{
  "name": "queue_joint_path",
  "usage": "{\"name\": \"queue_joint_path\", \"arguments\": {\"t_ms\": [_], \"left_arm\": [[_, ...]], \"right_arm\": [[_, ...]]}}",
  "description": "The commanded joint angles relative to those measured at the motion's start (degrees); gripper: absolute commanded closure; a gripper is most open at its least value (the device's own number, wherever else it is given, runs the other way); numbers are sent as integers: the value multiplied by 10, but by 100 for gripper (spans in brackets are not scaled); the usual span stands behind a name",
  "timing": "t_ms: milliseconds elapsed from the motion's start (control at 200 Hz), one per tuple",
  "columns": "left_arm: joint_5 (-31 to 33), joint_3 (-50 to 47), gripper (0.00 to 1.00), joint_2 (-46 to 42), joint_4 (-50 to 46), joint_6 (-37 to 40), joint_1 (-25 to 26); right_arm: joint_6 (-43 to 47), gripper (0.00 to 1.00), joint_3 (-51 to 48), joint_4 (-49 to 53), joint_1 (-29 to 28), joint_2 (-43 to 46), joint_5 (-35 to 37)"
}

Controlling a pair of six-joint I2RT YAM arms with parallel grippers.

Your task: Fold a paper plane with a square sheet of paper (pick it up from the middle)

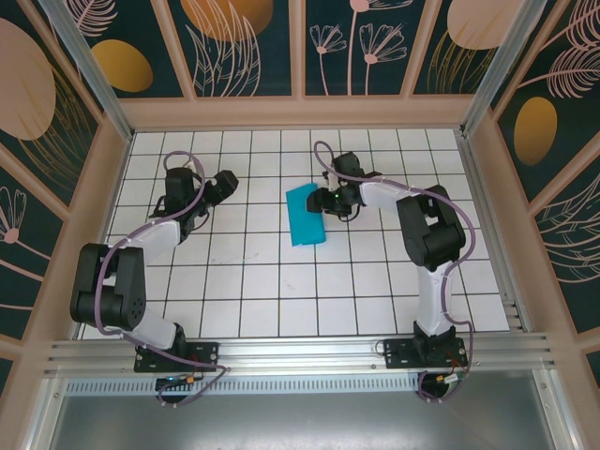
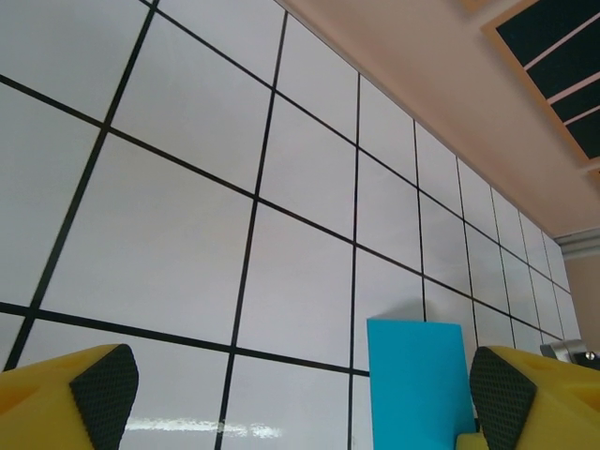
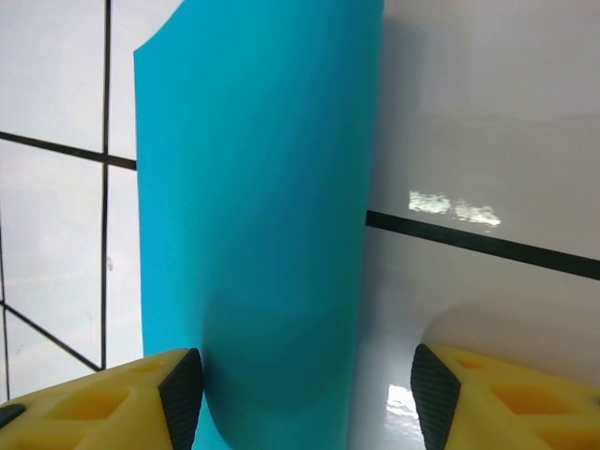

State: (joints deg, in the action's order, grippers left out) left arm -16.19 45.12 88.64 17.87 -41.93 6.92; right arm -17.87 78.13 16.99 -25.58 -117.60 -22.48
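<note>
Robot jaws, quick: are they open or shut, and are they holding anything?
Left gripper: open, holding nothing.
Right gripper: open, jaws apart around the blue paper, not pinching it.

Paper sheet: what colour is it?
The sheet is plain teal-blue, clearest in the right wrist view.

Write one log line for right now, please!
paper: folded, on table | left gripper: open, away from paper | right gripper: open, around paper edge

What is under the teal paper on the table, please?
The teal paper lies on the white gridded table, which shows all around its edges. The tiles directly beneath are covered, so whether a folded layer lies underneath cannot be told.
</note>
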Motion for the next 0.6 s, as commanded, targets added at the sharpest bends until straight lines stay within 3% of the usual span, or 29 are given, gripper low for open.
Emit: {"name": "queue_joint_path", "arguments": {"t_ms": [0,290,450,595], "left_arm": [[-22,19,8,13,19,-14,13],[-70,43,23,63,34,-51,56],[-83,67,31,92,41,-57,91],[-93,100,40,152,45,-61,127]], "right_arm": [[8,37,12,20,3,11,38],[0,55,-8,6,8,21,39],[16,56,-15,8,17,21,34],[39,51,-19,17,22,21,39]]}}
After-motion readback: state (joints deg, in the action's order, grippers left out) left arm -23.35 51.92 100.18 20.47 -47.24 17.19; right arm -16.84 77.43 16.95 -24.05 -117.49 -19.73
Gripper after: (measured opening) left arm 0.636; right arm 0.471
